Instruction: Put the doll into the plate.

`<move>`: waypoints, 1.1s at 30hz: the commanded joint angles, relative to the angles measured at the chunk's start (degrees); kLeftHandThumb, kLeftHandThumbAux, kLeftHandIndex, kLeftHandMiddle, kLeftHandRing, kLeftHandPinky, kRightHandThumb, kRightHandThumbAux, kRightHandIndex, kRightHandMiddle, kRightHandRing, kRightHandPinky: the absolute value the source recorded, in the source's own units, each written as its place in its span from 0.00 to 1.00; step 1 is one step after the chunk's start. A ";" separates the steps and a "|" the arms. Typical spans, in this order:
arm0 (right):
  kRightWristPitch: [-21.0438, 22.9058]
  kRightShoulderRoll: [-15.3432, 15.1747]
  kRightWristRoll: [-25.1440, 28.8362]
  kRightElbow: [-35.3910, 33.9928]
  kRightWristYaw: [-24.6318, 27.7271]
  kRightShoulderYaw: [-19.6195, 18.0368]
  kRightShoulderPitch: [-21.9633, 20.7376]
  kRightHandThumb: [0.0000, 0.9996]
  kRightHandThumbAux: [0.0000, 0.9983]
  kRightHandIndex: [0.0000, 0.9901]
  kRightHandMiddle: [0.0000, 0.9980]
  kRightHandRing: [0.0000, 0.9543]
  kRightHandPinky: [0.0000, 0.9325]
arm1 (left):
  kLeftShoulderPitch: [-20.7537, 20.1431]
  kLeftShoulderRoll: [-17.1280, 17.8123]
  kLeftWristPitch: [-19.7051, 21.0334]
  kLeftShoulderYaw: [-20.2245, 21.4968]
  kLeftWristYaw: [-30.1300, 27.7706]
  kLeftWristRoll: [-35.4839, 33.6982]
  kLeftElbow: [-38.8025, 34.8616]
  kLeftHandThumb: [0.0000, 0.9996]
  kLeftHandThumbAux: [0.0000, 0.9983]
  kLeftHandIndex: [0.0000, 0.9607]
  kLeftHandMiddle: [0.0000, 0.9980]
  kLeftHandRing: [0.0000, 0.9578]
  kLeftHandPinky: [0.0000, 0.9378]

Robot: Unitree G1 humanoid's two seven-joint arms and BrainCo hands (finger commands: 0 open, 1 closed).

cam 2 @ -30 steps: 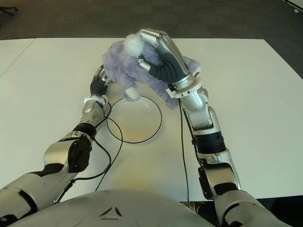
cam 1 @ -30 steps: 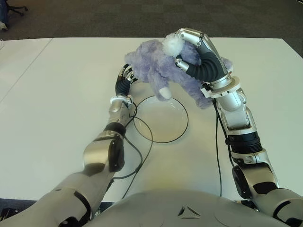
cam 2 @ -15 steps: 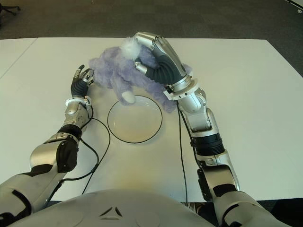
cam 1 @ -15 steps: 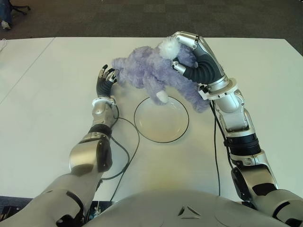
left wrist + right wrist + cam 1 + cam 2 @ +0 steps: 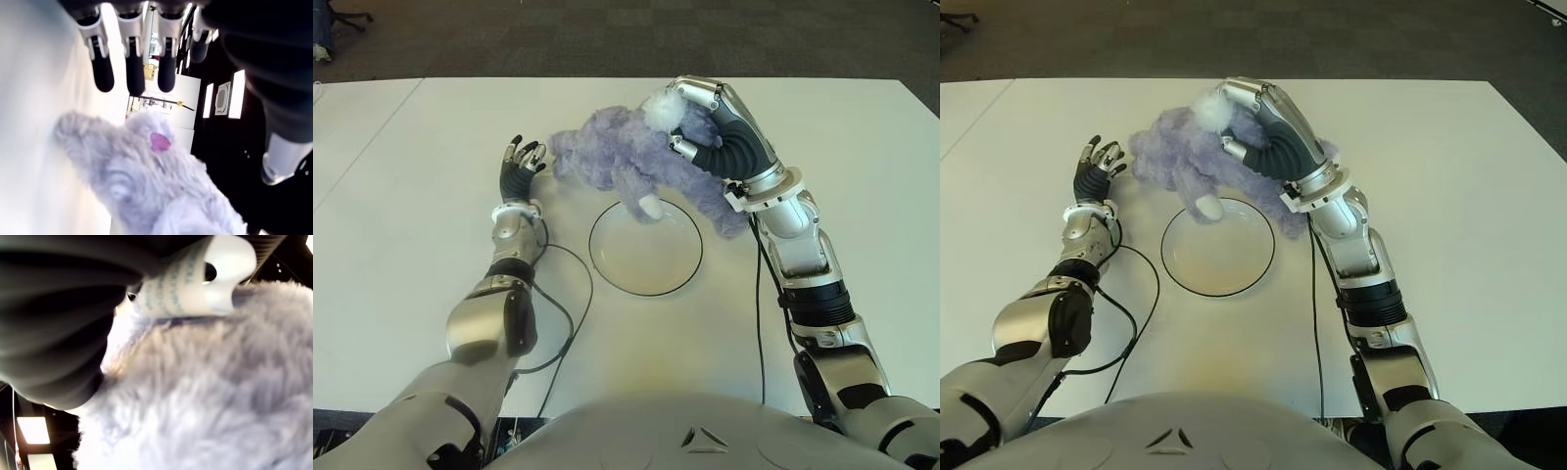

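Note:
A fluffy purple doll [image 5: 626, 164] with white tufts hangs over the far rim of the clear, dark-rimmed plate [image 5: 671, 279]. One white-tipped foot [image 5: 649, 207] dangles just above the plate. My right hand [image 5: 700, 117] is shut on the doll from the right side and fills the right wrist view with fur [image 5: 205, 396]. My left hand [image 5: 520, 164] is open with straight fingers [image 5: 134, 73], just left of the doll and apart from it. The left wrist view shows the doll [image 5: 156, 186] beyond those fingers.
The white table [image 5: 421, 196] spreads wide on both sides of the plate. A black cable [image 5: 570, 313] loops on the table beside my left forearm, and another [image 5: 760, 323] runs along my right arm. Dark carpet [image 5: 558, 39] lies past the far edge.
My left hand has let go of the doll and drawn away to the left. The right hand has lowered the doll slightly toward the plate's far rim.

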 commanded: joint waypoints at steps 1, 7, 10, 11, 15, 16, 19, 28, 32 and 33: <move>-1.48 -0.43 0.62 1.11 0.27 0.37 0.79 0.69 0.73 0.44 0.87 0.91 0.92 | 6.11 -1.25 5.71 1.00 1.09 -0.76 5.12 0.00 0.61 0.11 0.23 0.25 0.26; -4.85 -0.20 -0.59 3.83 -1.09 1.63 3.56 0.69 0.73 0.44 0.87 0.92 0.93 | 6.01 -1.85 6.03 1.24 1.87 -1.18 5.06 0.00 0.62 0.12 0.24 0.25 0.24; -7.12 -0.31 -1.00 6.08 -1.62 2.37 4.99 0.69 0.73 0.44 0.88 0.92 0.94 | 5.96 -2.10 6.12 1.28 2.11 -1.15 5.06 0.00 0.62 0.13 0.24 0.26 0.26; -7.86 -0.48 -0.87 7.07 -1.49 2.72 5.47 0.69 0.73 0.44 0.88 0.92 0.94 | 5.92 -2.18 6.20 1.32 2.14 -1.13 5.08 0.00 0.62 0.13 0.24 0.26 0.26; -10.49 -0.99 -0.08 10.45 -0.74 4.03 7.57 0.68 0.73 0.44 0.89 0.93 0.95 | 5.71 -2.46 6.61 1.64 1.98 -1.24 5.18 0.00 0.62 0.13 0.25 0.28 0.28; -11.02 -1.10 0.14 11.09 -0.54 4.26 8.01 0.68 0.73 0.44 0.89 0.93 0.95 | 5.66 -2.53 6.70 1.73 1.92 -1.28 5.20 0.00 0.62 0.13 0.25 0.28 0.30; -12.49 -1.96 0.85 13.96 0.74 5.17 9.82 0.68 0.73 0.44 0.89 0.93 0.95 | 5.62 -2.62 7.01 1.59 1.90 -1.00 5.34 0.00 0.62 0.14 0.25 0.27 0.26; -7.45 -3.32 2.56 11.66 4.59 5.47 13.34 0.68 0.73 0.44 0.89 0.93 0.94 | 6.29 -2.60 6.92 1.35 1.11 -0.63 5.61 0.00 0.61 0.15 0.25 0.26 0.24; -4.18 -3.59 3.08 9.70 6.10 5.47 14.26 0.68 0.73 0.44 0.89 0.93 0.94 | 6.45 -2.56 7.18 1.08 1.07 -0.27 5.72 0.00 0.60 0.14 0.24 0.25 0.25; -3.68 -3.63 3.15 9.40 6.33 5.52 14.38 0.68 0.73 0.44 0.89 0.93 0.94 | 6.46 -2.57 7.26 1.03 1.09 -0.19 5.75 0.00 0.60 0.14 0.24 0.25 0.25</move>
